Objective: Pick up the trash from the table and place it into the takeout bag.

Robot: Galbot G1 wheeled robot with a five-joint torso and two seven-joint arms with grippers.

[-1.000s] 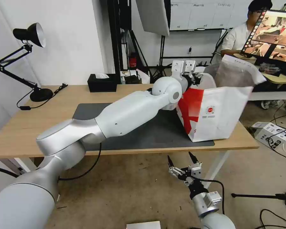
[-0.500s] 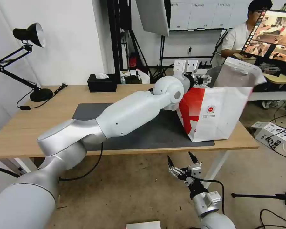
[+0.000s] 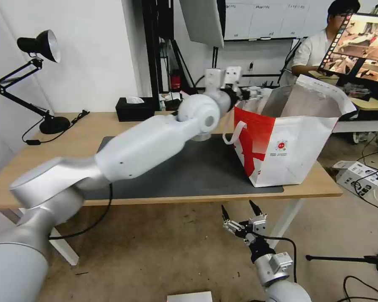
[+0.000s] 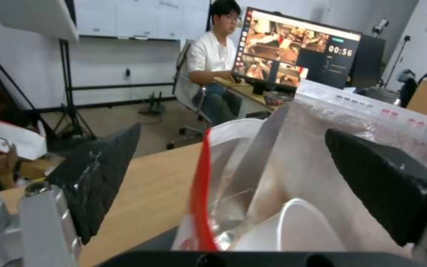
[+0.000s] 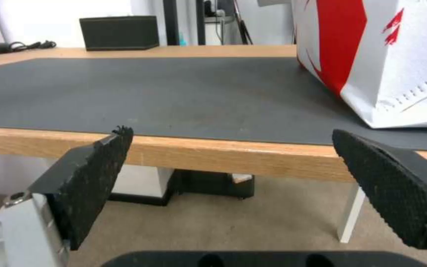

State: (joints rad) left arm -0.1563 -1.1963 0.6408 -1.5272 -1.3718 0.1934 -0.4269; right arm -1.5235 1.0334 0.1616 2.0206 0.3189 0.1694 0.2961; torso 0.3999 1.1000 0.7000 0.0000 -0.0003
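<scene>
While the left gripper (image 4: 233, 178) hangs with its jaws spread wide and nothing between them, just at the near rim of the bag (image 3: 298, 151), the step in hand reads as the close of a drop into it; a white bowl (image 4: 297, 237) lies tipped inside against the foil lining, its contents hidden; other trash cannot be made out from here. Right gripper (image 3: 240, 217): parked low in front of the table (image 3: 38, 176), below its edge, fingers (image 5: 90, 181) likewise apart and holding nothing. Next move, as a judgement: the mat (image 3: 189, 176) looks bare of trash, so the arm must clear the strap (image 3: 233, 134) and rim without dragging the bag over; then a check of the top for any scrap left. Surface: light wood, white legs, dark grey mat across the middle; bag upright at the mat's right end, mouth open. Also on the table: black tissue box (image 3: 134, 109) at the far edge; black desk lamp (image 3: 33, 75) at the left. Room: white walls, tripods and light stands behind, cables on a bare floor, a monitor (image 3: 359, 46) at a far desk.
</scene>
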